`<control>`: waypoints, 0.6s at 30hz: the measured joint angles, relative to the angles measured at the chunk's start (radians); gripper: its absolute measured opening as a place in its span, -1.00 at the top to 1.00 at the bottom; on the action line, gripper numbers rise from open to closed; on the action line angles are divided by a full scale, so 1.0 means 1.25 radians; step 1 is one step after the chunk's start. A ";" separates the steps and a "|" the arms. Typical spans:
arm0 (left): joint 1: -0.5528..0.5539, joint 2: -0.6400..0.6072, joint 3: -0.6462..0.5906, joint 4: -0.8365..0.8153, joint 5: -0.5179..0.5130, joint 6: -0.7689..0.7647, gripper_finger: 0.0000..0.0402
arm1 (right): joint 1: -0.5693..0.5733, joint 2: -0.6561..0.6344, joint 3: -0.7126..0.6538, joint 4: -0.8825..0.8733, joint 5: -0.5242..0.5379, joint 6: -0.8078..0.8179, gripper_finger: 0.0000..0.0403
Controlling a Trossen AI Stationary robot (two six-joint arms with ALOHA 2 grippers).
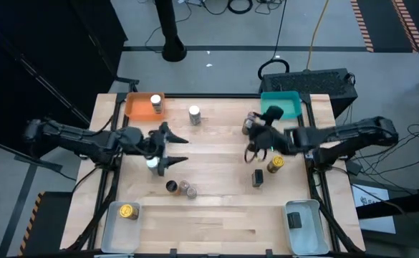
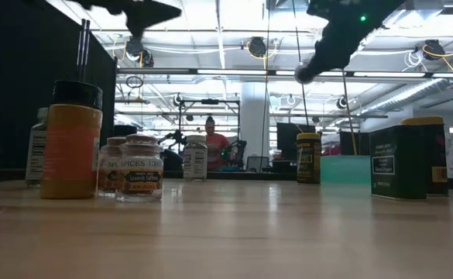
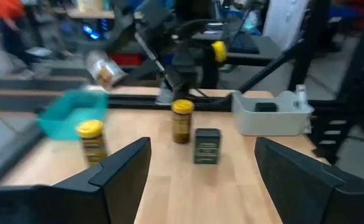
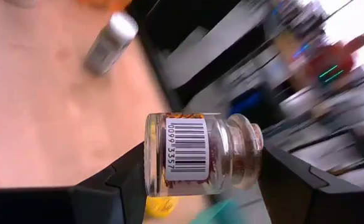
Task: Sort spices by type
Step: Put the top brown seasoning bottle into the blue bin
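My right gripper [image 1: 255, 137] is lifted above the table just in front of the teal tray [image 1: 281, 104] and is shut on a small clear glass jar [image 4: 200, 155] with a barcode label and a brownish lid. In the low view this jar [image 2: 304, 75] hangs high in the air. My left gripper [image 1: 175, 147] hovers open over the table's left middle and touches nothing. Other jars stand on their bases: a white-topped one [image 1: 194, 115], two near the front [image 1: 180, 188], and a yellow-lidded one [image 1: 275, 164]. My right gripper holds the glass jar lengthwise between its two fingers. One finger [image 4: 129, 177] is against the jar's base [image 4: 149, 155] and the other is at its lid [image 4: 251, 149]. The jar lies on its side across the gap and is lifted clear of the table.
An orange tray [image 1: 139, 107] at the far left holds one jar [image 1: 155, 103]. A clear tray [image 1: 116, 228] at the near left holds a yellow-topped jar [image 1: 128, 211], and another clear tray [image 1: 306, 228] at the near right holds a dark item. A dark tin [image 1: 258, 177] stands right of centre.
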 joint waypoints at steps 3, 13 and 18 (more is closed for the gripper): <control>0.041 0.051 0.000 0.043 0.100 -0.021 -0.46 | 0.079 0.049 -0.016 0.138 0.125 -0.130 -0.12; 0.175 0.248 0.030 0.243 0.213 -0.093 -0.46 | 0.152 0.170 0.019 0.409 0.132 -0.419 -0.13; 0.213 0.301 0.030 0.354 0.278 -0.115 -0.46 | 0.163 0.225 0.045 0.420 0.135 -0.455 -0.12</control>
